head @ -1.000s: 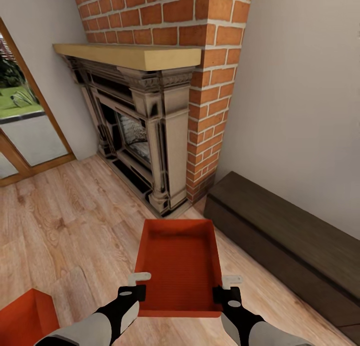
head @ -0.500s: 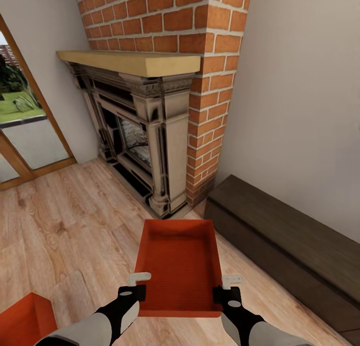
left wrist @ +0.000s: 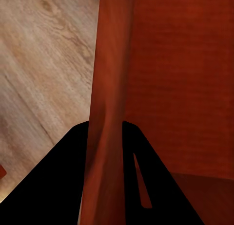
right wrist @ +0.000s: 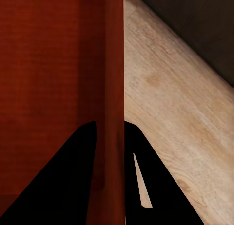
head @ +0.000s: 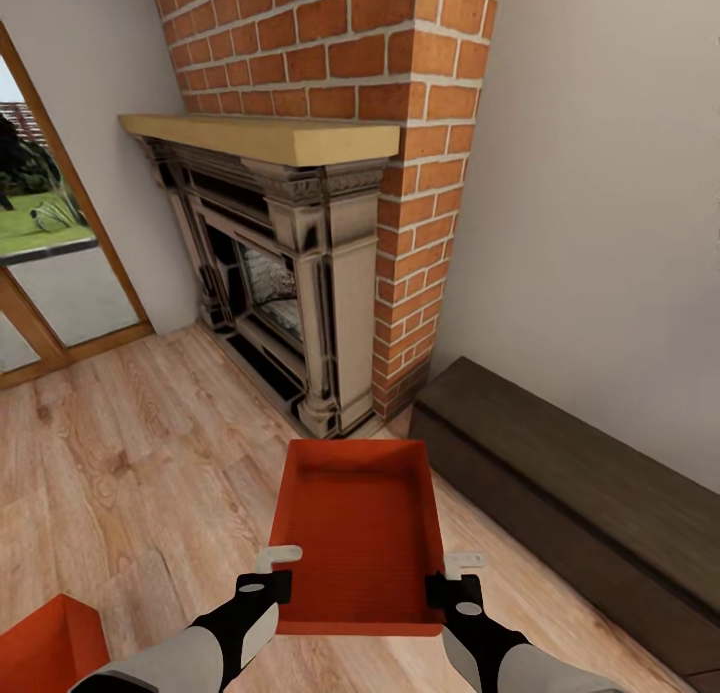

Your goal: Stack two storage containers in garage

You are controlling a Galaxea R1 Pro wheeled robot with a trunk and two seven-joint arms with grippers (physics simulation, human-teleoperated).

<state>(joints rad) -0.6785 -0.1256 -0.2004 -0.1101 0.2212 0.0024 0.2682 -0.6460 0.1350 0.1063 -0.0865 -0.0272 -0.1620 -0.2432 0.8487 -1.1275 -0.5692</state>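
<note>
From the head, I hold one storage container (head: 358, 533) level above the wood floor (head: 130, 453), my left gripper (head: 268, 571) clamped on its left wall and my right gripper (head: 455, 579) on its right wall. The brick fireplace (head: 300, 273) stands close ahead, a dark low bench (head: 580, 493) to its right along the wall. The second container (head: 45, 648) sits on the floor at my lower left.

In the left wrist view, my fingers (left wrist: 146, 186) pinch the orange wall (left wrist: 109, 113).

In the right wrist view, my fingers (right wrist: 73, 186) grip the other wall (right wrist: 112, 88), the bench (right wrist: 204, 25) just beyond.

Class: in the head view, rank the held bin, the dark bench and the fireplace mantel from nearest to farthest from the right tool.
1. Held bin: its wall is clamped in the right tool.
2. Bench: to the right, along the wall.
3. Mantel: ahead and high.
</note>
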